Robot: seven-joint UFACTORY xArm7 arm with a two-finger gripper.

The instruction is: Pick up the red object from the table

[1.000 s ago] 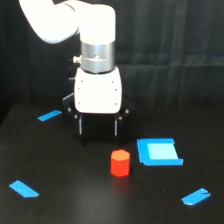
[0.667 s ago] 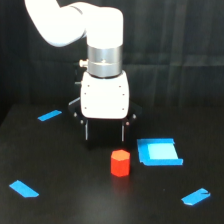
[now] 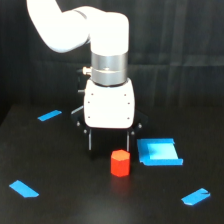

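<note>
Gripper (image 3: 109,141) hangs with fingers spread wide, empty, directly behind and just above the red object (image 3: 120,163), which stands upright on the table (image 3: 75,205), slightly toward the exterior view's right of finger midline.

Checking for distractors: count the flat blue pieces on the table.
4: blue strip far left, blue strip near left, large blue piece right of the red hexagonal block, blue strip near right. The arm may hide more.
</note>
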